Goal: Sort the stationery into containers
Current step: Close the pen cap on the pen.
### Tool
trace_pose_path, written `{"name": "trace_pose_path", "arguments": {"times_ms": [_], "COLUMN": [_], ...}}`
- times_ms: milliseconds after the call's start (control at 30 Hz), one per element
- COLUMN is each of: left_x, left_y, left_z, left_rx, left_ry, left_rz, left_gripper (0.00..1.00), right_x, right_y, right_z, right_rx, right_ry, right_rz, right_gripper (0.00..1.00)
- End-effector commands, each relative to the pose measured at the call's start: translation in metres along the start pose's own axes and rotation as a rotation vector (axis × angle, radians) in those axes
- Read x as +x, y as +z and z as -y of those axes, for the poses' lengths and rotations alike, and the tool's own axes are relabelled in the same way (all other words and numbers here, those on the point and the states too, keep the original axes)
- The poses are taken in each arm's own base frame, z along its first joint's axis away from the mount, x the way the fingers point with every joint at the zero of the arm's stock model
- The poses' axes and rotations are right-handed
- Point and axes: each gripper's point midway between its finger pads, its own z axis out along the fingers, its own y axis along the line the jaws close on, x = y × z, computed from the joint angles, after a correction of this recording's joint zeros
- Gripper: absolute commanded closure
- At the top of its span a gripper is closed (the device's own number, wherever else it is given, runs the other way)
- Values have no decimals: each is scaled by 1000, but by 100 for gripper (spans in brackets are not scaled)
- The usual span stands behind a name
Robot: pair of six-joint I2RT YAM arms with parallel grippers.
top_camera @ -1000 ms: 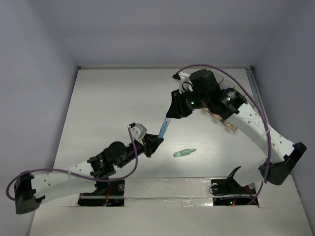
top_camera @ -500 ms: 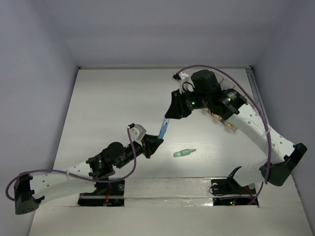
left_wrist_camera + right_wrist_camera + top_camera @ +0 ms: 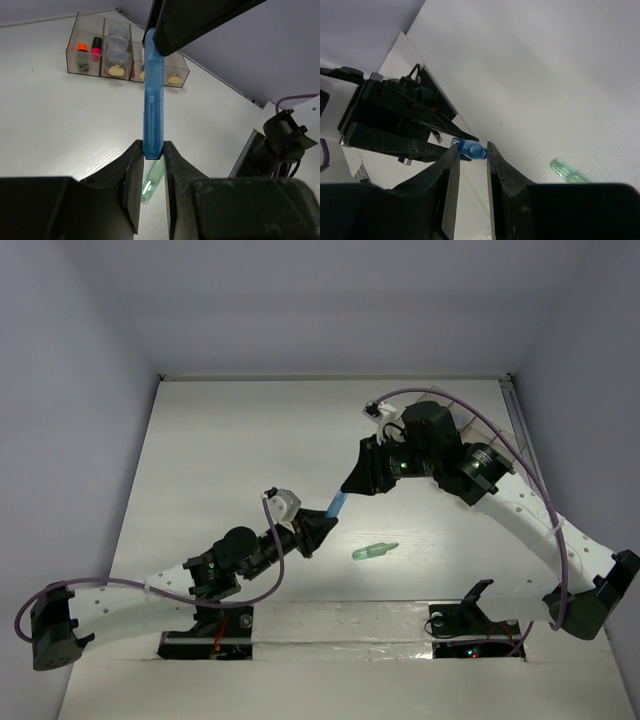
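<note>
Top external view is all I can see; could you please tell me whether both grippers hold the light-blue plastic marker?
Observer: Yes; the left wrist view shows the left gripper clamped on one end of the light-blue plastic marker.
Operator: And the right gripper?
Observer: Its own camera shows the other end pinched between its fingers.
Operator: Is anything sorted yet?
Observer: One end bin of the translucent grey-brown tray holds an orange highlighter and a pink highlighter.

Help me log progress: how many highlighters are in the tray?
2: orange highlighter and pink highlighter, side by side in the tray's leftmost compartment, left wrist view; the blue marker hides part of a gold-capped item.
</note>
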Motion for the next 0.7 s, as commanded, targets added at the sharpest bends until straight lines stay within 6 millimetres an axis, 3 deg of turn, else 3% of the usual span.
{"name": "trace_pose_path", "arguments": {"times_ms": [0, 133, 267, 333, 500, 667], "left_x": [-73, -78, -92, -102, -144, -160], "left_y": [5, 10, 8, 5, -5, -5], "left_z": [23, 24, 23, 23, 23, 18], "left_rx": [63, 56, 43, 38, 6, -42], "left_ry": [-48, -45, -41, -34, -22, 7], "left_rz": [217, 226, 261, 285, 348, 368], "left_gripper": [100, 100, 100, 100, 100, 100], "right_x": [2, 23, 32, 33, 68, 94], "right_y": [4, 23, 32, 34, 47, 62], "right_z": [-1, -8, -8, -5, 0, 9], "right_rx": [-8, -12, 15, 27, 34, 68], "right_ry": [-1, -21, -28, -17, 14, 38], "right_rz": [16, -50, -58, -47, -98, -134], "right_gripper": [86, 86, 87, 91, 92, 97]}}
